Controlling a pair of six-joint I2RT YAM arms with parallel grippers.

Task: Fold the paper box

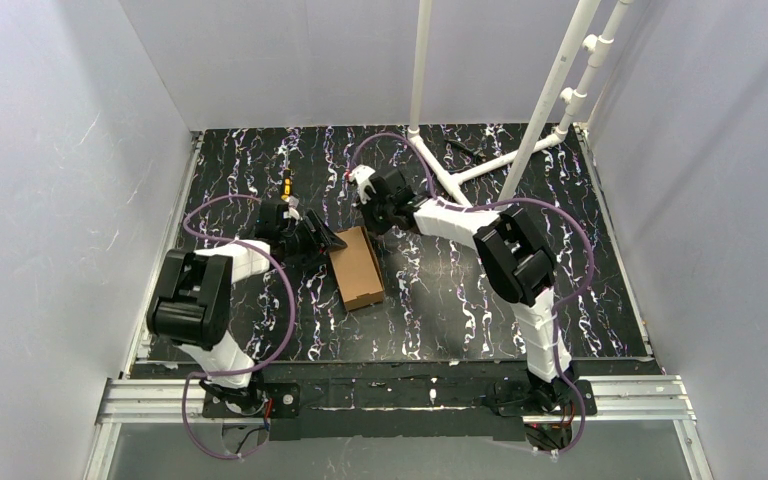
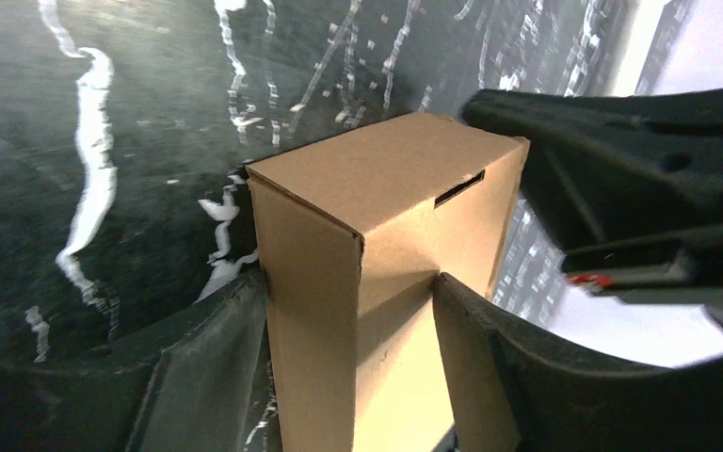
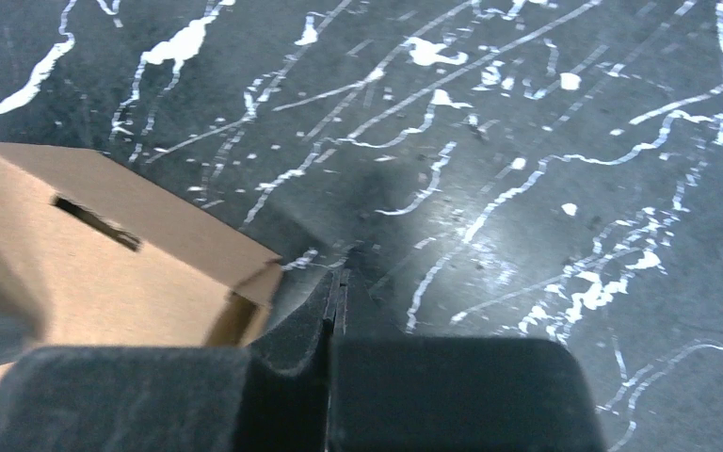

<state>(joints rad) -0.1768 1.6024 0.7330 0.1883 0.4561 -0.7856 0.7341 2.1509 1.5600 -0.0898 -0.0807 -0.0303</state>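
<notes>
The paper box [image 1: 357, 266] lies closed up as a plain brown rectangular carton on the black, white-veined counter [image 1: 460, 300], a little left of the middle and between the two arms, with its long side running away from the bases at a slight slant. A narrow slot is cut at the edge of its far end, which shows in both wrist views. The left gripper [image 1: 320, 238] comes at the box's far left part from the left. In the left wrist view its jaws stand apart around the carton, with a black finger [image 2: 198, 377] close against each side. Whether they are pressing on the cardboard I cannot tell. The right gripper [image 3: 337, 282] hangs low just beyond the far end of the box, beside its corner. Its jaws are pressed together with nothing between them, and I cannot tell if the tips touch the card. Purple cables [image 1: 285, 300] loop along both arms. A white pipe frame [image 1: 550, 100] stands on the far right part of the counter, well apart from the box.
</notes>
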